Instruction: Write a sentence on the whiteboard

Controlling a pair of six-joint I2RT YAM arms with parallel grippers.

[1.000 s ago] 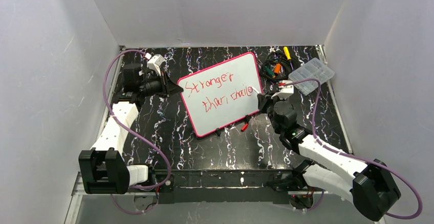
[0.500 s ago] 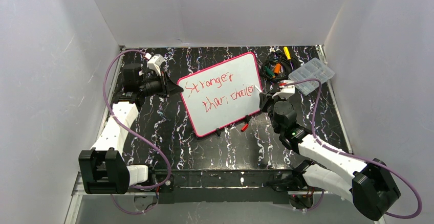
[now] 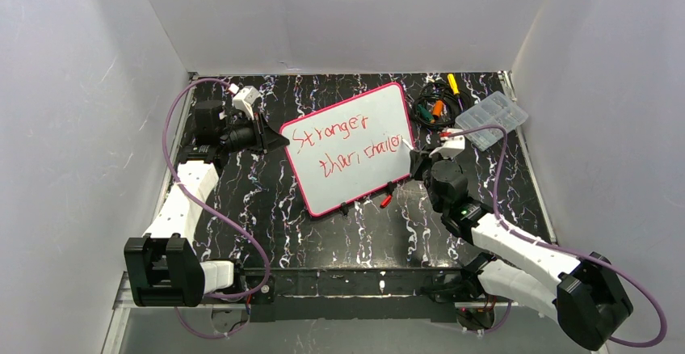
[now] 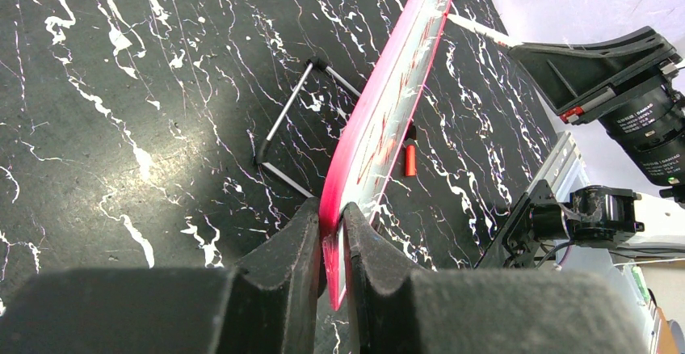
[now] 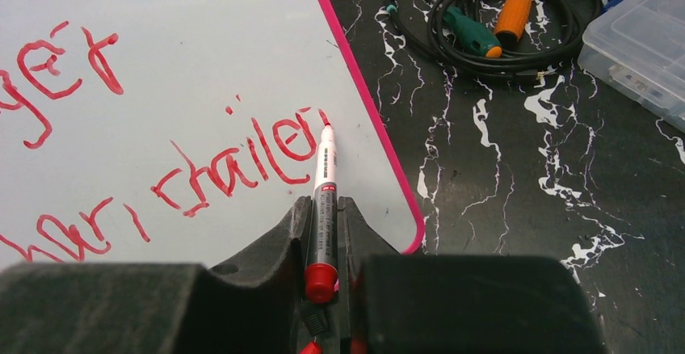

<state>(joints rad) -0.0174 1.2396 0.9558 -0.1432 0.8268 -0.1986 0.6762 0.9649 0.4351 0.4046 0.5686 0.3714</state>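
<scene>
Change over the last second: the right end effector (image 5: 325, 208) has been shifted slightly to its right along the lower line. A closing stroke has been added to the last word, which previously ended at the "e". Judged: the sentence (image 5: 210, 168) is at or near its final letter, and little room is left, since the pink border lies just right of the tip.

Right end effector: closed narrowly on a red marker (image 5: 324, 178), with the tip forward and touching the whiteboard (image 3: 355, 180) at the lower end of that last stroke.

Left end effector (image 4: 331, 221): pinched narrowly on the board's edge, position unchanged. The board is thereby held tilted off the tabletop (image 4: 121, 87), and a wire stand (image 4: 283, 128) is seen behind it.

Board appearance: white face, rounded corners, thin pink-red border. Two slanted lines of thin, uneven red handwriting are read as about "Stronger" above and "than, trailer" below. The writing lies ahead and left of the right end effector; the board extends straight ahead of the left one.
</scene>
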